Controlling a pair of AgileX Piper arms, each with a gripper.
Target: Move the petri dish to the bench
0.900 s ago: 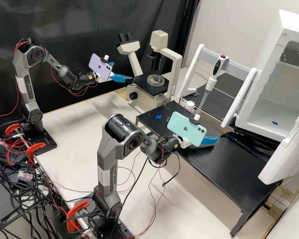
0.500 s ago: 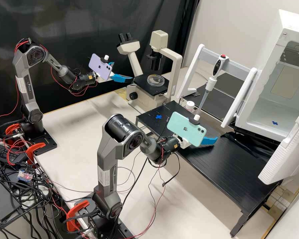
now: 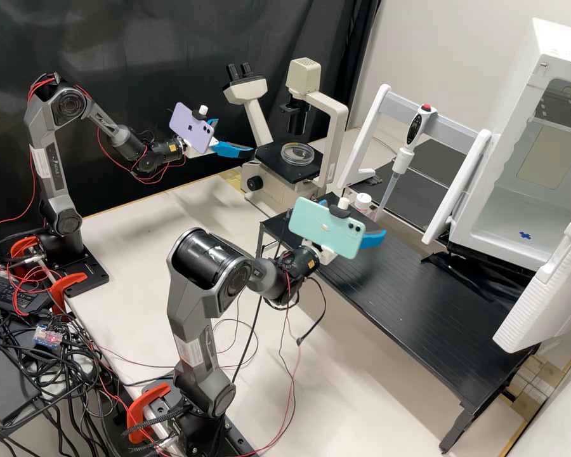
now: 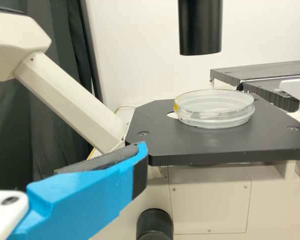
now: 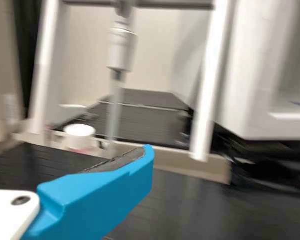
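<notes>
The clear round petri dish lies flat on the microscope's black stage. My left gripper stands open beside that stage, apart from the dish; in the left wrist view, one finger of the left gripper is near the stage corner. Over the far left part of the black bench is my right gripper, open, its phone covering part of it. The right wrist view has one finger of the right gripper above the bench, nothing against its pad.
Behind the bench stand a white-capped container and a pipette on a white frame. To the right is a white incubator with its door open. The microscope's lamp arm rises over the stage.
The right arm has swung left and slightly back in the high view, bringing its gripper nearer the container. The left arm and the dish have stayed where they were.
</notes>
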